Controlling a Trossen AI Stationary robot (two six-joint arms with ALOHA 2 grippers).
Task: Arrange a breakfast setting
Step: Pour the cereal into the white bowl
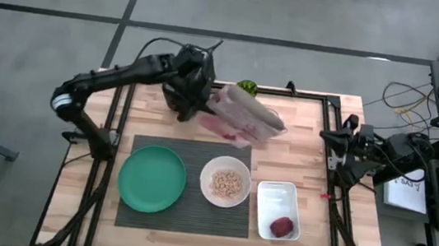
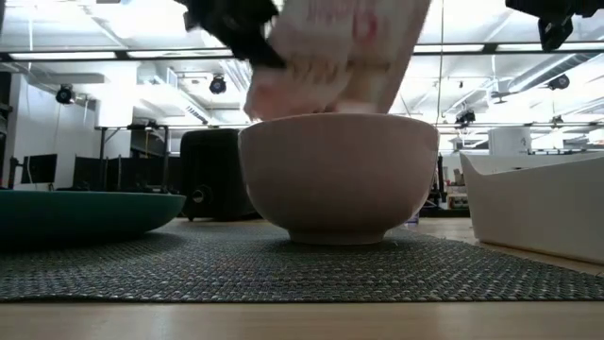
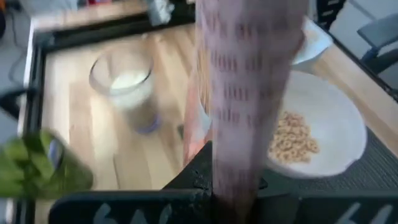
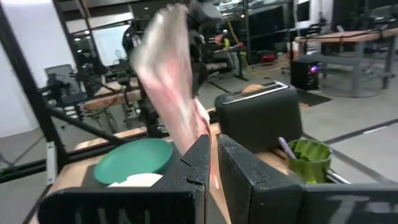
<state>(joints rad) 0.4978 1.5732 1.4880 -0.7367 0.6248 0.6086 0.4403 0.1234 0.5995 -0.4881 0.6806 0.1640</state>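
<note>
Now the left gripper [image 1: 198,96] holds the pink cereal box [image 1: 245,116] tight, tipped near the white bowl [image 1: 225,182]. Lift it slowly and stand it up straight so nothing spills.

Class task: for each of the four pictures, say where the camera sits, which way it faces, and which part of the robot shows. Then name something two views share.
High: overhead, facing down; both arms, left gripper holding the cereal box.
Low: tabletop level, facing the bowl; arm parts above.
Left wrist: on the left arm, along the box toward the milk glass; own fingers.
Right wrist: right arm, table's edge, facing the toaster; own shut fingers.
Shared: the box shows everywhere.
</note>
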